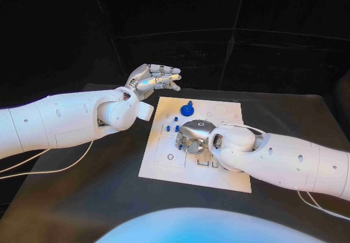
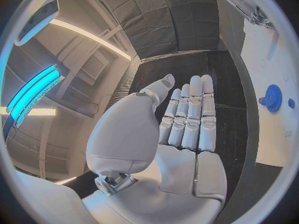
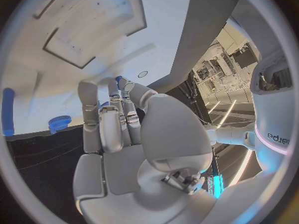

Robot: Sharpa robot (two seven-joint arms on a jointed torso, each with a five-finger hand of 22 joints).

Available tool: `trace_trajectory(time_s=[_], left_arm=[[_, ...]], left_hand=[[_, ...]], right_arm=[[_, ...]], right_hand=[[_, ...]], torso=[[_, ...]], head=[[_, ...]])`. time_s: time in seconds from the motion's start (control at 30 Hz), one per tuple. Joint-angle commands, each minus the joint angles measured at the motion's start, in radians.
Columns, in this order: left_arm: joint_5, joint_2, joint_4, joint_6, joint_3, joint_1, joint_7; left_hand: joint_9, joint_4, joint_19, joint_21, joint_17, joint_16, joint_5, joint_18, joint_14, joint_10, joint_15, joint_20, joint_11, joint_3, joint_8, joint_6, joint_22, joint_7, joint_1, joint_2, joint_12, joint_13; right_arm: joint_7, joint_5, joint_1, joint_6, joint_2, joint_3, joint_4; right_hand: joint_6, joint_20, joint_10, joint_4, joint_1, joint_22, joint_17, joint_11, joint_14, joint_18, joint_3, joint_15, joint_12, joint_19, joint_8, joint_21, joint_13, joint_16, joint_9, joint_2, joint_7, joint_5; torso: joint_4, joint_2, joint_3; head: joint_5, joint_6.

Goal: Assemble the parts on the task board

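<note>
While the left hand (image 1: 151,78) hovers empty with fingers spread at upper left, off the task board (image 1: 164,164), the right hand (image 1: 193,136) is down on the board's middle, fingers curled around a small blue part (image 3: 118,80). Just above it stands the blue gear (image 1: 186,109), nearer the right hand.
</note>
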Motion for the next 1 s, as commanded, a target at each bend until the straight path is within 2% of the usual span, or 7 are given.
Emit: trace_trajectory(time_s=[0.03, 0.23, 0.4, 0.6, 0.7, 0.87, 1.0], left_arm=[[0.002, 0.0, 0.002, 0.013, 0.001, 0.002, 0.006], [0.002, -0.001, 0.002, 0.013, 0.001, 0.003, 0.006], [0.002, -0.001, 0.002, 0.014, 0.001, 0.003, 0.005], [0.002, -0.001, 0.002, 0.015, 0.001, 0.003, 0.003], [0.002, -0.002, 0.001, 0.015, 0.001, 0.003, 0.002], [0.002, -0.004, 0.0, 0.016, 0.001, 0.003, 0.001], [0.002, -0.004, -0.001, 0.016, 0.001, 0.003, 0.001]], left_hand=[[0.001, -0.006, 0.006, -0.006, -0.001, -0.007, -0.003, 0.01, 0.004, -0.007, 0.001, 0.001, 0.002, -0.001, 0.004, -0.006, -0.002, 0.002, 0.007, 0.002, 0.006, -0.001], [0.001, -0.006, 0.006, -0.006, -0.001, -0.007, -0.003, 0.01, 0.004, -0.007, 0.001, 0.001, 0.002, -0.001, 0.004, -0.006, -0.002, 0.002, 0.007, 0.002, 0.006, -0.001], [0.001, -0.006, 0.006, -0.006, -0.002, -0.007, -0.003, 0.01, 0.004, -0.007, 0.001, 0.001, 0.002, -0.002, 0.004, -0.007, -0.002, 0.002, 0.008, 0.002, 0.006, -0.001], [0.001, -0.006, 0.006, -0.006, -0.002, -0.007, -0.003, 0.01, 0.004, -0.007, 0.001, 0.001, 0.002, -0.002, 0.004, -0.007, -0.002, 0.002, 0.008, 0.002, 0.006, -0.001], [0.001, -0.006, 0.005, -0.007, -0.002, -0.008, -0.003, 0.009, 0.004, -0.008, 0.002, 0.002, 0.002, -0.002, 0.004, -0.008, -0.003, 0.002, 0.007, 0.002, 0.006, -0.001], [0.001, -0.005, 0.005, -0.007, -0.002, -0.008, -0.003, 0.009, 0.004, -0.009, 0.002, 0.002, 0.003, -0.003, 0.004, -0.008, -0.003, 0.002, 0.006, 0.002, 0.007, -0.001], [0.001, -0.005, 0.005, -0.007, -0.002, -0.008, -0.003, 0.009, 0.004, -0.009, 0.002, 0.002, 0.003, -0.003, 0.004, -0.008, -0.003, 0.002, 0.006, 0.002, 0.007, -0.001]], right_arm=[[-0.012, -0.013, -0.001, 0.024, -0.001, -0.002, -0.004], [-0.009, -0.014, -0.001, 0.012, 0.0, -0.002, -0.005], [-0.002, -0.012, -0.001, -0.013, 0.0, -0.002, -0.006], [0.01, -0.009, -0.001, -0.062, -0.015, -0.002, 0.007], [0.016, -0.006, -0.001, -0.092, -0.038, -0.002, 0.027], [0.022, 0.008, 0.001, -0.15, -0.107, 0.0, 0.093], [0.015, 0.052, 0.016, -0.167, -0.159, 0.001, 0.131]], right_hand=[[-0.012, 0.004, -0.016, 0.008, -0.008, -0.003, -0.003, 0.004, 0.051, -0.01, -0.001, 0.007, -0.01, -0.008, -0.007, -0.003, -0.003, -0.001, -0.005, -0.011, 0.008, 0.006], [-0.053, 0.016, -0.071, 0.016, -0.02, -0.014, -0.011, 0.022, 0.049, -0.008, 0.001, 0.021, -0.039, -0.017, -0.007, -0.01, -0.006, -0.001, -0.012, -0.027, 0.022, 0.01], [-0.106, 0.03, -0.133, 0.022, -0.03, -0.049, -0.031, 0.041, 0.042, -0.002, -0.006, 0.038, -0.06, -0.038, -0.009, -0.029, -0.006, -0.01, -0.015, -0.049, 0.042, 0.011], [-0.175, 0.036, -0.179, 0.025, -0.027, -0.081, -0.055, 0.04, 0.035, 0.005, -0.029, 0.039, -0.051, -0.055, -0.009, -0.05, -0.003, -0.023, -0.014, -0.068, 0.03, 0.01], [-0.177, 0.036, -0.179, 0.027, -0.028, -0.081, -0.06, 0.04, 0.034, 0.004, -0.034, 0.038, -0.047, -0.054, -0.007, -0.051, -0.002, -0.025, -0.013, -0.069, 0.03, 0.011], [-0.167, 0.034, -0.167, 0.034, -0.026, -0.079, -0.058, 0.038, 0.035, 0.003, -0.044, 0.036, -0.03, -0.05, -0.002, -0.051, 0.0, -0.022, -0.01, -0.066, 0.03, 0.018], [-0.16, 0.033, -0.156, 0.036, -0.023, -0.079, -0.057, 0.035, 0.036, 0.003, -0.047, 0.035, -0.018, -0.047, -0.001, -0.051, 0.0, -0.02, -0.009, -0.066, 0.028, 0.024]], torso=[[-0.0006, 0.0, 0.0005], [-0.0008, 0.0, 0.0006], [-0.0007, 0.0, 0.0003], [-0.0009, 0.0, 0.0009], [-0.002, -0.001, 0.0004], [-0.0031, -0.002, 0.0005], [-0.0018, -0.002, 0.0007]], head=[[0.0, -0.001], [0.001, -0.002], [0.0, -0.002], [-0.001, -0.001], [-0.002, 0.0], [-0.009, 0.004], [-0.018, 0.011]])
